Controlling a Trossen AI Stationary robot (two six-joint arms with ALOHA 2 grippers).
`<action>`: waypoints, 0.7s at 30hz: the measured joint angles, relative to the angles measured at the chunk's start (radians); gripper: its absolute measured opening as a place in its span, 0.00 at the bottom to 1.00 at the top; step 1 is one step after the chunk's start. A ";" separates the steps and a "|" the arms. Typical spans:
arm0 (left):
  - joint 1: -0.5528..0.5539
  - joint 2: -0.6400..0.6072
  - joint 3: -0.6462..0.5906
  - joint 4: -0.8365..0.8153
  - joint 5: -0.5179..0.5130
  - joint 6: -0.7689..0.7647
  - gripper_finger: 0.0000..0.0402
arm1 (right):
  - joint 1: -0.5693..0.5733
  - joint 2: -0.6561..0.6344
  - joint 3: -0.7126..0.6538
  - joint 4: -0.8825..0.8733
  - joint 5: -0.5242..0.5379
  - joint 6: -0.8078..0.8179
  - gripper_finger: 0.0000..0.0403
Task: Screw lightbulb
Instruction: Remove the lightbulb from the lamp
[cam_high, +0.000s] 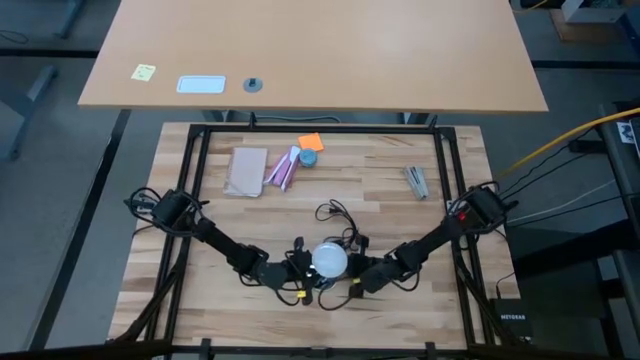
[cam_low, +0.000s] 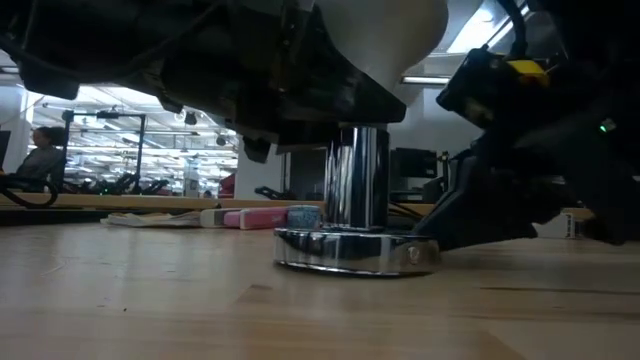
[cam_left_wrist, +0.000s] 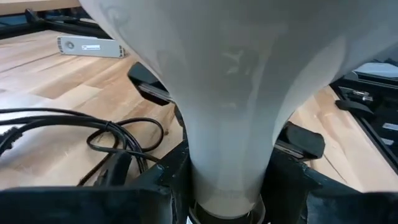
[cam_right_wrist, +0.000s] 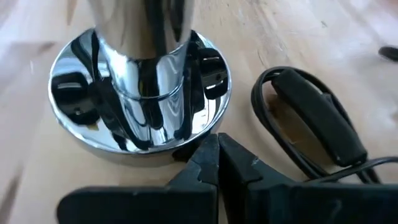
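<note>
The frosted white lightbulb (cam_high: 330, 259) stands upright, neck down, in the chrome column (cam_low: 356, 185) of the silvery disc-shaped socket (cam_right_wrist: 140, 93), whose base (cam_low: 355, 252) rests on the wooden table. My left gripper (cam_left_wrist: 230, 186) grips the bulb low down. My right gripper (cam_right_wrist: 217, 155) is shut, its tips at the rim of the socket's base. The socket's thin dark cord with an inline switch (cam_right_wrist: 317, 124) lies beside it. My left gripper pinches the bulb's narrow neck (cam_left_wrist: 230, 177) between its two fingers (cam_left_wrist: 171, 180), just above the socket's column. The fingers come level from the table's left side. The bulb stands upright with its globe above the fingers. My right gripper's shut fingertips (cam_right_wrist: 208, 163) touch the rim of the socket's base (cam_right_wrist: 180, 146) from the table's right side, low over the tabletop. The base sits flat on the table.
The cord loops on the table behind the socket (cam_high: 335, 212). Farther back lie a tan packet (cam_high: 246, 170), a pink-and-white packet (cam_high: 283, 170), an orange note (cam_high: 311, 142) and a small grey object (cam_high: 417, 181). A dark frame (cam_high: 195, 150) edges the table.
</note>
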 joint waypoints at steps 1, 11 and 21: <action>-0.001 0.000 0.000 -0.003 -0.012 -0.007 0.35 | 0.002 0.006 0.001 0.009 0.000 0.023 0.01; -0.002 0.000 0.000 -0.020 -0.091 -0.062 0.35 | 0.062 0.022 0.049 0.029 -0.035 0.153 0.01; 0.001 -0.001 0.000 -0.017 -0.133 -0.064 0.35 | 0.062 0.150 0.299 -0.016 -0.060 0.148 0.01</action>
